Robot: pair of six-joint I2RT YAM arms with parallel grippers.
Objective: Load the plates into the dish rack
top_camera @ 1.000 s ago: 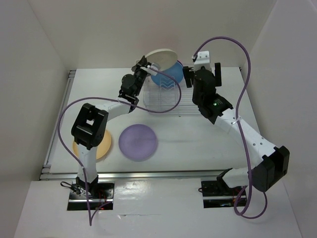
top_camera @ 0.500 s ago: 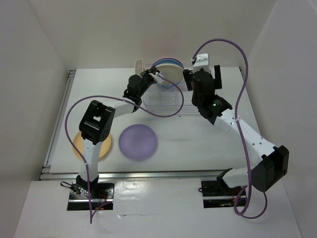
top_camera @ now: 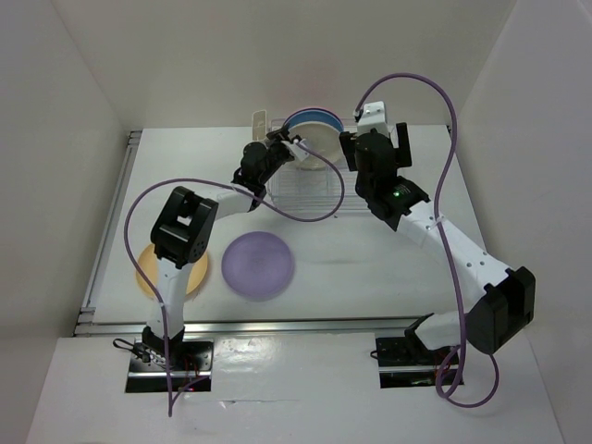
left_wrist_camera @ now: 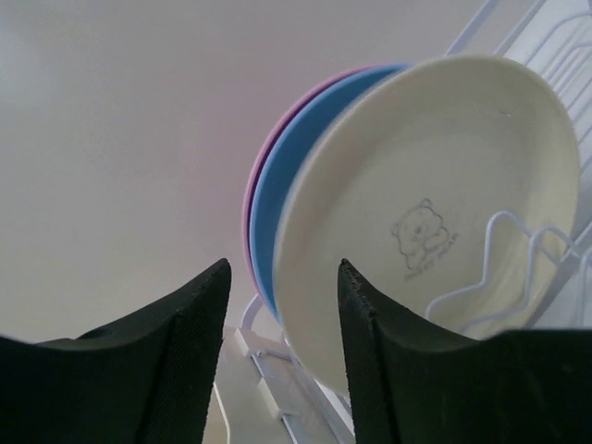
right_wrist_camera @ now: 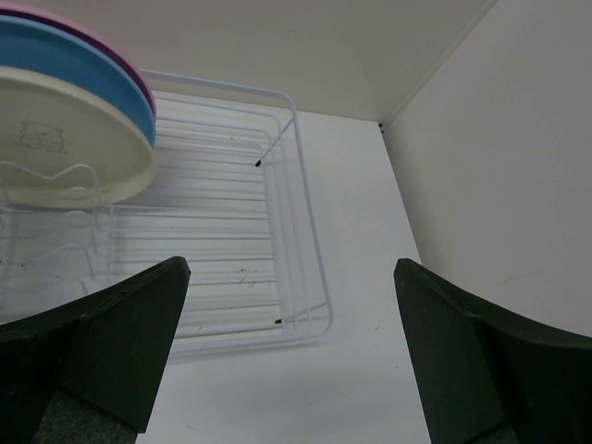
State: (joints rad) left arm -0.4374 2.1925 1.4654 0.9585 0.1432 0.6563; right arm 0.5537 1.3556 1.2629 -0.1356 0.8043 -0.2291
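The dish rack [top_camera: 310,192] sits at the back of the table. Three plates stand upright in it: pink [left_wrist_camera: 255,181] at the back, blue [left_wrist_camera: 285,176] in the middle, cream [left_wrist_camera: 435,176] in front. My left gripper [left_wrist_camera: 282,282] is open at the cream plate's lower rim, which shows in the gap near the right finger without being pinched. The right gripper [right_wrist_camera: 291,277] hangs wide open over the rack's [right_wrist_camera: 298,185] right end, holding nothing. A purple plate [top_camera: 258,264] lies flat on the table. An orange plate [top_camera: 145,279] is partly hidden under the left arm.
A cream cutlery cup [top_camera: 260,121] stands at the rack's left end. White walls close in the table at the back and both sides. Purple cables loop above both arms.
The left arm swung the cream plate down from above the rack and stood it in front of the blue plate, then its jaws opened. The right arm shifted only slightly.
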